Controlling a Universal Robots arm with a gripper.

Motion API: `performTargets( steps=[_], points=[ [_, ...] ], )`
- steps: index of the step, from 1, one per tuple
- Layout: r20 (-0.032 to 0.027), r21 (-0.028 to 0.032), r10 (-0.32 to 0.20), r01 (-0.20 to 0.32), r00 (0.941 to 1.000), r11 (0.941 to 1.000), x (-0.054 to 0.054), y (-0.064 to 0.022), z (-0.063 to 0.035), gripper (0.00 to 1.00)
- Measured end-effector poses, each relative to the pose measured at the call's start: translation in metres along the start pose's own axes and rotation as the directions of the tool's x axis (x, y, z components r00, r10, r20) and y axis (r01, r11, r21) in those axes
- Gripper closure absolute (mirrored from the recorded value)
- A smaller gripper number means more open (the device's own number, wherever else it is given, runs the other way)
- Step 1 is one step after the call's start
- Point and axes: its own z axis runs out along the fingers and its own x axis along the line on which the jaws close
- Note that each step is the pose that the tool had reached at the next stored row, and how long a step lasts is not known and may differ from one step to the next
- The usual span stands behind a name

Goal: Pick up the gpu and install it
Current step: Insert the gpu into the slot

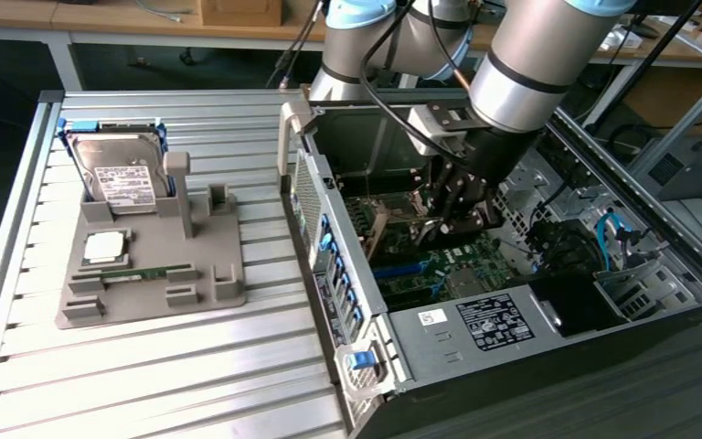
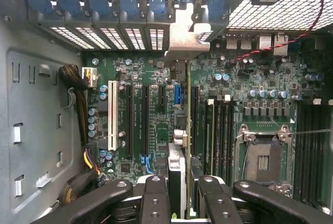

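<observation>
In the exterior view the arm (image 1: 515, 73) angled steeply down into the open computer case (image 1: 449, 343) on the exterior view's right, pincer (image 1: 455, 215) low over the motherboard (image 1: 449, 265); in the wrist view its fingers (image 2: 155, 195) pinched the gpu (image 2: 177, 156) edge-on, apparently so its bracket (image 2: 183, 31) met the rear slot openings (image 2: 104, 37).
</observation>
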Motion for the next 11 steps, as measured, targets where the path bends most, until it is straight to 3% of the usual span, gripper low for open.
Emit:
performTargets(
  steps=[11],
  points=[
    [0.0,0.0,0.0,0.0,1.0,1.0,0.0,0.0021,0.0015,0.73]
  ],
)
